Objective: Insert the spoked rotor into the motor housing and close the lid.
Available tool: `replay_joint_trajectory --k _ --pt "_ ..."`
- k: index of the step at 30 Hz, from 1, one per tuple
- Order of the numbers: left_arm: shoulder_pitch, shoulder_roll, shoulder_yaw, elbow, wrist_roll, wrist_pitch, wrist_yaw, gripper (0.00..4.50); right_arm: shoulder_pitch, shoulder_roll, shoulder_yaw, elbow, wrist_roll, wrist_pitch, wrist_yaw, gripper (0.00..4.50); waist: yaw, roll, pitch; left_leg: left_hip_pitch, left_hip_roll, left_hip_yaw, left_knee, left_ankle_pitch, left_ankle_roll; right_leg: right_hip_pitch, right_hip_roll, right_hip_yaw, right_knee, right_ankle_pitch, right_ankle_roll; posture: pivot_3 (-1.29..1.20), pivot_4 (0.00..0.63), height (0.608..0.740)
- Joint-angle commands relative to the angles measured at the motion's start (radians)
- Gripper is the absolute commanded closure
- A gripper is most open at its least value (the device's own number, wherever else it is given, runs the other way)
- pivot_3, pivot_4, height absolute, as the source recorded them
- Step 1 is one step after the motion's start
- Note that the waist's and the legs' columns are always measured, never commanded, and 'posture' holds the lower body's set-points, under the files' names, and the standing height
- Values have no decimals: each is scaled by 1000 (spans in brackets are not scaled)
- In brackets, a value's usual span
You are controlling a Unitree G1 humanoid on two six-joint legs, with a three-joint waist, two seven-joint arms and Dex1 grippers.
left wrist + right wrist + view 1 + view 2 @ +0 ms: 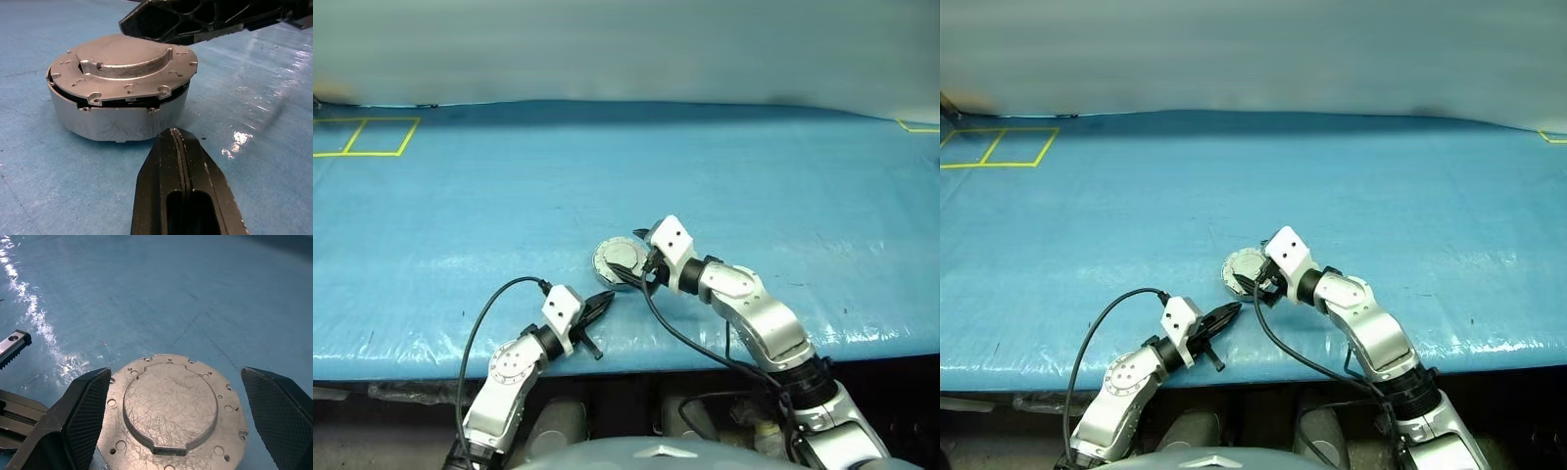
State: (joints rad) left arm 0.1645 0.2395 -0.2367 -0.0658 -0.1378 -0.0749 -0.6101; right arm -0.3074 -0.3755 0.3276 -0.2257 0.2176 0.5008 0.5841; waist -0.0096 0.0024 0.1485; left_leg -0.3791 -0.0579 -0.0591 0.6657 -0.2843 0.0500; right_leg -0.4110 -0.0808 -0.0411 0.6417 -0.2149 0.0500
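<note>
Judged near the end: lid (122,66) down over the motor housing (117,117), smooth face with raised centre up, though lying slightly askew, with a dark gap under the rim on one side, so perhaps not fully seated. Stood on the blue table cover (460,215) near the front edge, between the two arms. Right gripper (171,416) spread wide over the lid, one pad to each side, touching nothing as far as could be made out, grasping nothing. Left gripper (601,305) clenched tight and empty, tips just beside the housing wall on the near side, apart from it. Left to do, by the look of things: pressing the lid flat and square if the gap mattered. Spoked rotor presumably inside, but hidden beneath the lid, so no way to confirm. Hinge or joint between lid and rim not made out. In the head views, housing partly covered by the right fingers.
</note>
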Motion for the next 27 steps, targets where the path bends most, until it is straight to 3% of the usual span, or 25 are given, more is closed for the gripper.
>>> replay_joint_trajectory --k 1,17,20,27 --pt "1 -2 2 -39 -11 -16 2 4500 -49 -5 9 31 -5 -36 69 33 0 0 0 0 0 0 0 0 0 0 0 0 0 0 0 0 150 740" --pt "15 -2 6 -49 -12 -21 15 4500 -67 7 35 174 -119 -152 125 33 1 0 0 0 0 0 0 1 -3 0 -1 1 0 0 0 0 150 740" --pt "15 -3 5 -46 -11 -23 14 4500 -63 15 34 182 -141 -173 116 591 1 0 0 0 0 0 0 2 -3 0 -1 1 0 0 0 0 150 740" --pt "14 -4 2 -34 -9 -31 11 4500 -43 29 21 153 -132 -137 119 2914 1 0 0 0 0 0 0 2 -3 0 -1 1 1 0 0 0 150 740"
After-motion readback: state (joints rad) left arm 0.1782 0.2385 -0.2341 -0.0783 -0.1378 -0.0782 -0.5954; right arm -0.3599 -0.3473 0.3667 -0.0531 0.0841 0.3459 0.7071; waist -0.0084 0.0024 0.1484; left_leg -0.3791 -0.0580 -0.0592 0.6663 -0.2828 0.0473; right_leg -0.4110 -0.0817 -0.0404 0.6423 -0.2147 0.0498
